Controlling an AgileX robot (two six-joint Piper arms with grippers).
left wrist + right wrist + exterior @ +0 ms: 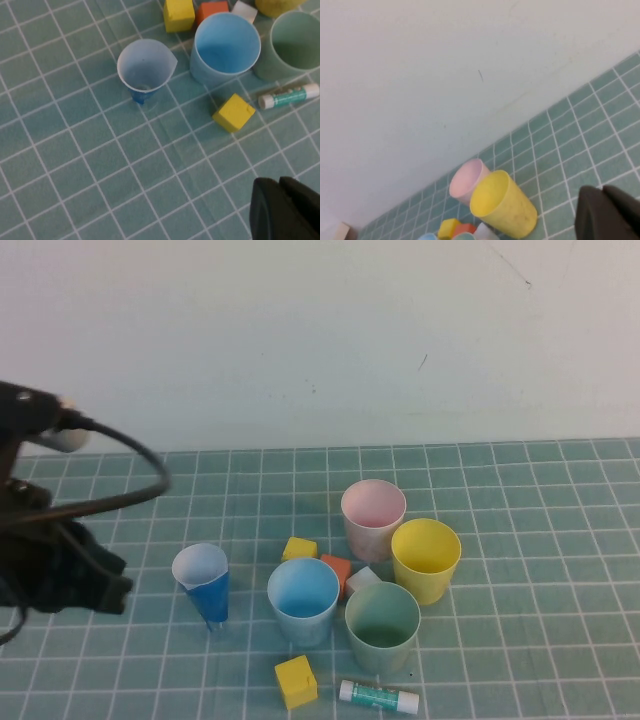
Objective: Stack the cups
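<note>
Four pastel cups stand upright close together in the middle of the mat: pink (372, 512), yellow (425, 555), light blue (303, 600) and pale green (382, 625). None sits inside another. My left gripper (279, 182) is shut and empty, held over the mat at the left (105, 585), well away from the light blue cup (227, 47) and the pale green cup (295, 45). My right gripper (601, 192) is shut and empty, out of the high view, off to the side of the yellow cup (502, 205) and the pink cup (467, 180).
A narrow dark-blue cone cup (203, 585) stands left of the light blue cup. Yellow blocks (299, 548) (296, 681), an orange block (337, 570) and a white block (362, 580) lie among the cups. A glue stick (378, 696) lies at the front.
</note>
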